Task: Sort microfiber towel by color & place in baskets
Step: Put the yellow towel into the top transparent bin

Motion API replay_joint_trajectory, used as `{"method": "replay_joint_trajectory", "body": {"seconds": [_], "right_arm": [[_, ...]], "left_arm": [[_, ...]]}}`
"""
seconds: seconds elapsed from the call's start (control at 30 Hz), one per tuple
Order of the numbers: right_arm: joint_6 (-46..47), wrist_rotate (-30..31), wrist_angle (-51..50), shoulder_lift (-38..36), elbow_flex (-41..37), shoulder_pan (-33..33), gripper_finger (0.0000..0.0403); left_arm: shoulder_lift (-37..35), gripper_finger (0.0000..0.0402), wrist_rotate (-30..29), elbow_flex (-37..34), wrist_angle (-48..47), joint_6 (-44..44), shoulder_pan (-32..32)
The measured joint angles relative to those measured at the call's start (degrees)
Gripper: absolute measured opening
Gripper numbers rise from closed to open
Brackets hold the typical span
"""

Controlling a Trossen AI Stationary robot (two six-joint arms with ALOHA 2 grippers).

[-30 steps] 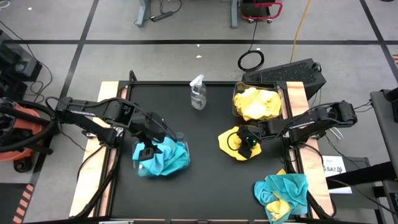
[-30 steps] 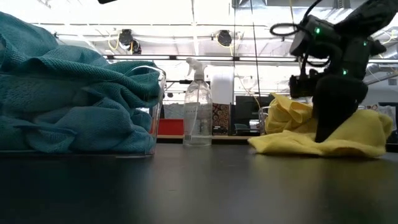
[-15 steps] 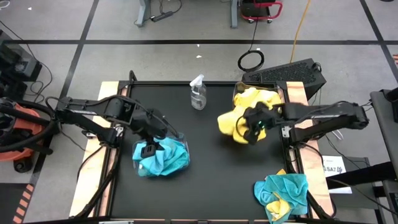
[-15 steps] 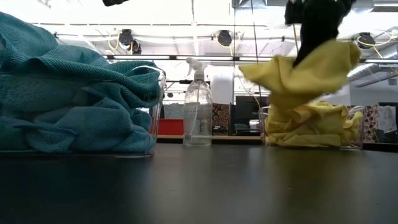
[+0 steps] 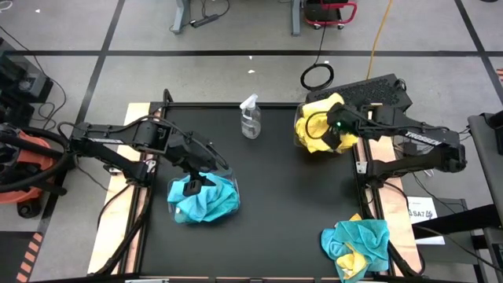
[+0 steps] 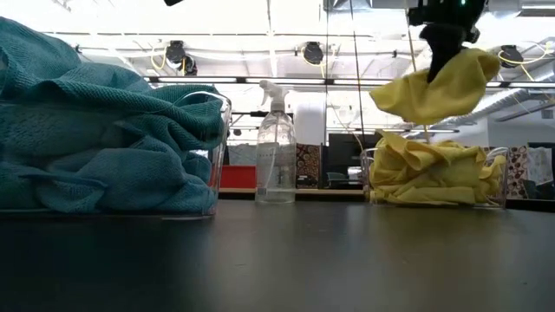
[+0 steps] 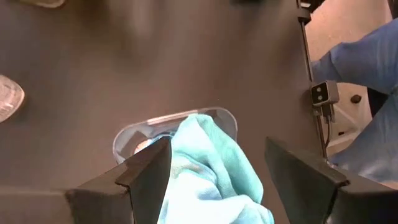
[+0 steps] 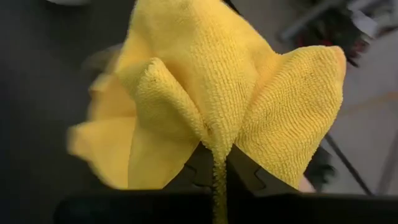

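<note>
My right gripper is shut on a yellow towel and hovers over the far-right clear basket, which is piled with yellow towels. My left gripper is open well above the teal towels heaped in the left clear basket; its fingers are clear of the cloth below. A mixed pile of teal and yellow towels lies at the table's near right corner. My right gripper pinches the yellow towel at a gathered fold between its two fingers, several layers bunched together. The fingers point down from above. The towel hangs below them, lifted clear, its lowest edge above the yellow heap in the basket.
A clear spray bottle stands at the far middle of the black table. Bare tabletop lies between the two baskets and the corner pile. A blue-clad figure shows beyond the table's edge in the left wrist view.
My right gripper took the yellow towel up off the middle-right of the table and carried it up and toward the far right, over the yellow basket; the towel went from lying spread on the table to hanging clear. My left gripper rose a little from the teal heap.
</note>
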Motion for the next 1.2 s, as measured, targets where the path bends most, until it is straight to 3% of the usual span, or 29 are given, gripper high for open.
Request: {"method": "replay_joint_trajectory", "body": {"seconds": [0.23,0.4,0.5,0.7,0.93,1.2], "right_arm": [[-9.5,2.1,1.1,1.8,0.0,-10.4,0.0],[-17.9,-0.8,6.8,4.5,-1.7,-14.4,0.0],[-21.1,-6.0,11.5,6.3,-5.4,-16.2,0.0],[-22.8,-12.2,20.4,10.4,-14.3,-18.4,0.0],[-22.1,-21.2,27.2,16.5,-19.2,-20.3,0.0001],[-21.5,-23.7,31.8,23.3,-21.9,-20.5,0.0003]], "left_arm": [[0.0,0.0263,-1.3,0.0,1.6,1.7,0.3],[0.0,0.0263,-1.6,0.0,3.7,2.0,0.3],[0.0,0.0263,-1.6,0.0,4.7,1.9,0.2],[0.0,0.0263,-1.6,0.0,6.2,1.6,0.2],[0.0,0.0263,-1.6,0.0,11.3,4.0,0.2],[0.0,0.0263,-2.5,0.0,19.6,7.7,0.3]]}}
